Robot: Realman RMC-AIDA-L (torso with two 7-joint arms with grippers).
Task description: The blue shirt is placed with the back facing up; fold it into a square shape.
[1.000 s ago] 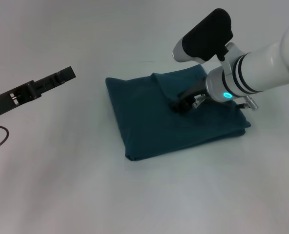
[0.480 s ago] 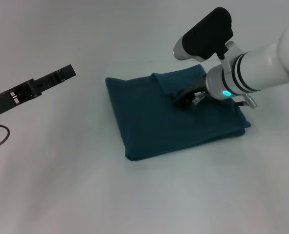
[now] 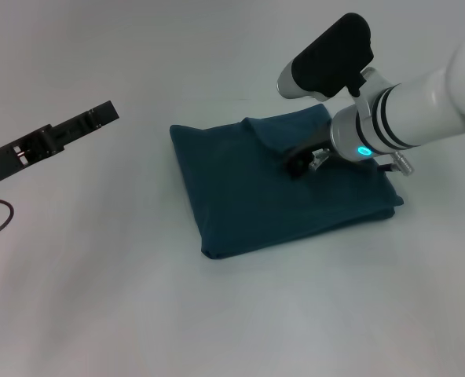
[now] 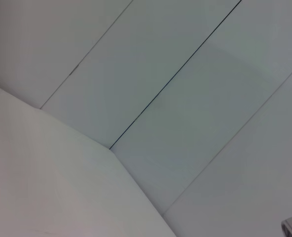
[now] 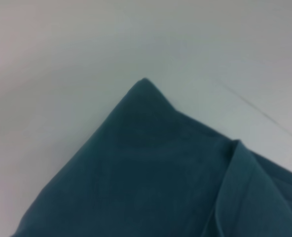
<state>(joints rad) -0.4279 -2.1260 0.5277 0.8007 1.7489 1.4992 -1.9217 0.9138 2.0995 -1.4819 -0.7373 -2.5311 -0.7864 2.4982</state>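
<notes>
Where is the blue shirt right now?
In the head view, the folded blue shirt lies on the white table, right of centre, under the right hand.

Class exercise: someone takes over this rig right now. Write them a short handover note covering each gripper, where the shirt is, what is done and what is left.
Right gripper: low over the far right part of the blue shirt, at or just above the cloth; whether it is open or shut cannot be told.
Left gripper: held in the air off to the left, well clear of the shirt, idle.
Shirt: lies on the white table, folded into a compact, roughly square bundle, with one flap lying slanted across its far part.
Done: the main folds.
Left: probably flatten that flap, check the square, then pull the right arm away.
</notes>
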